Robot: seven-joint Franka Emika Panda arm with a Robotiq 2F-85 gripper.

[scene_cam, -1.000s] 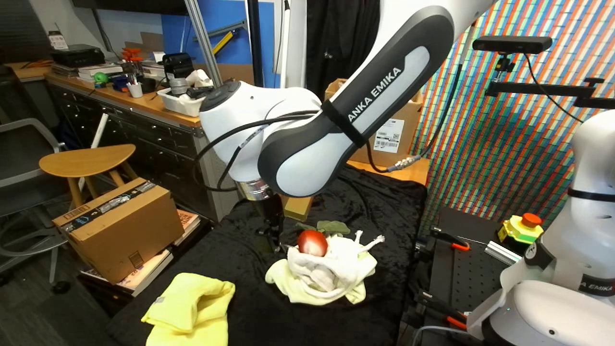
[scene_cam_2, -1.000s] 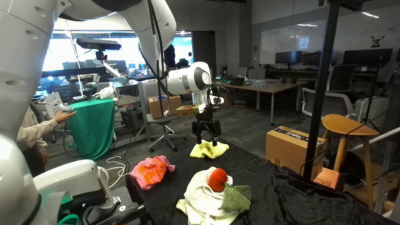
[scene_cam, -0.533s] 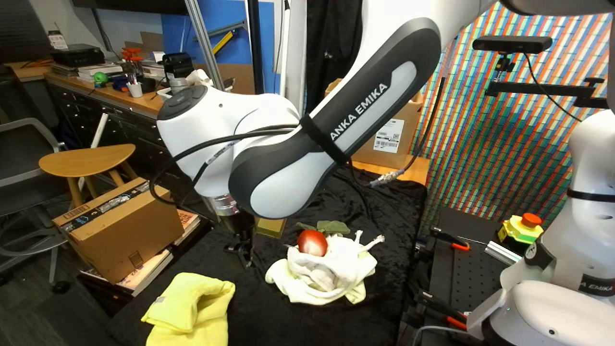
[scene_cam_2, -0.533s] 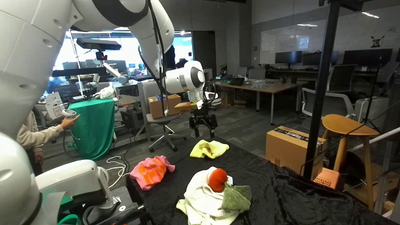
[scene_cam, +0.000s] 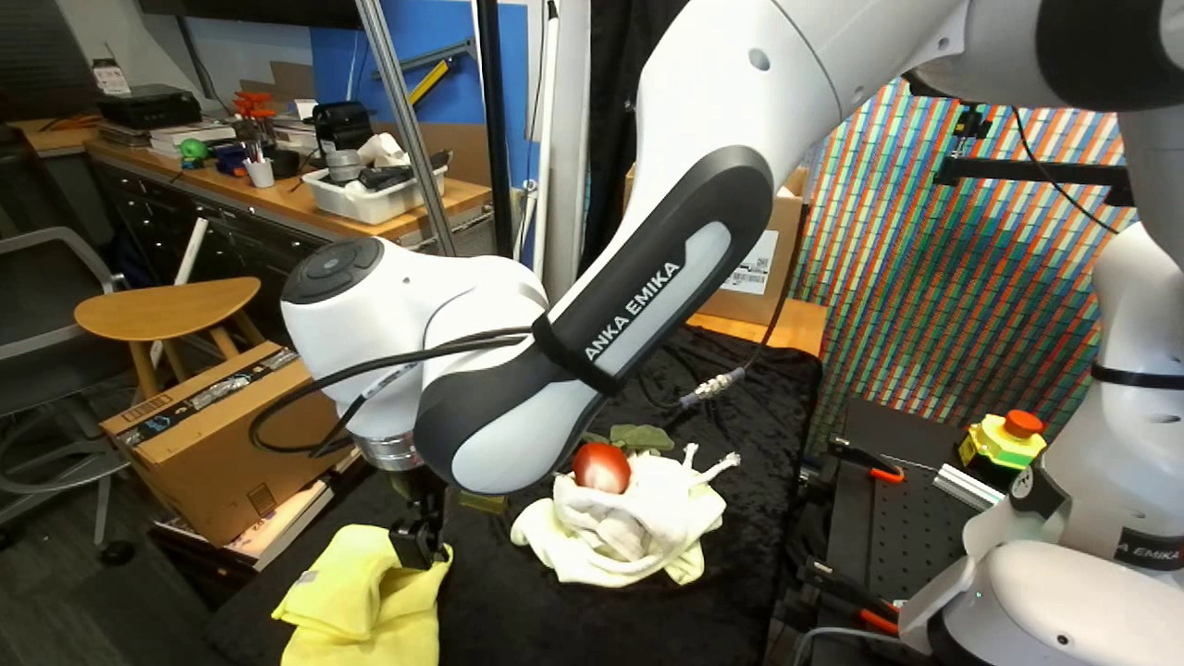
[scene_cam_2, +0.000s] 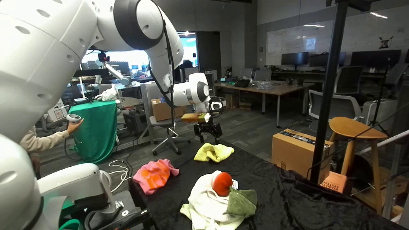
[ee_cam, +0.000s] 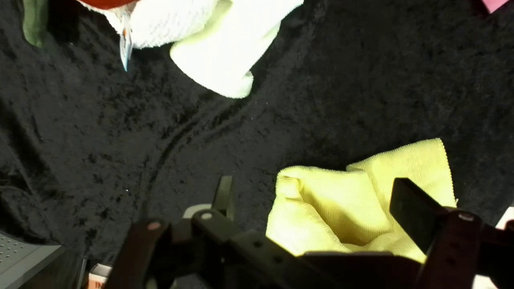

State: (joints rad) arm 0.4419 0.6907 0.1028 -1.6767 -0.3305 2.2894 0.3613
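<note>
One rumpled, ribbed yellow cloth beneath parted pincer.

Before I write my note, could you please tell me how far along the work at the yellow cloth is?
Done, it seems: the gripper is close to the yellow ribbed cloth, overlapping it in an exterior view; whether they touch, I cannot tell. In hand: nothing; the jaws stand open. Left, as I judge: any grip on the cloth, which lies loosely folded on the black velvety cover.
</note>
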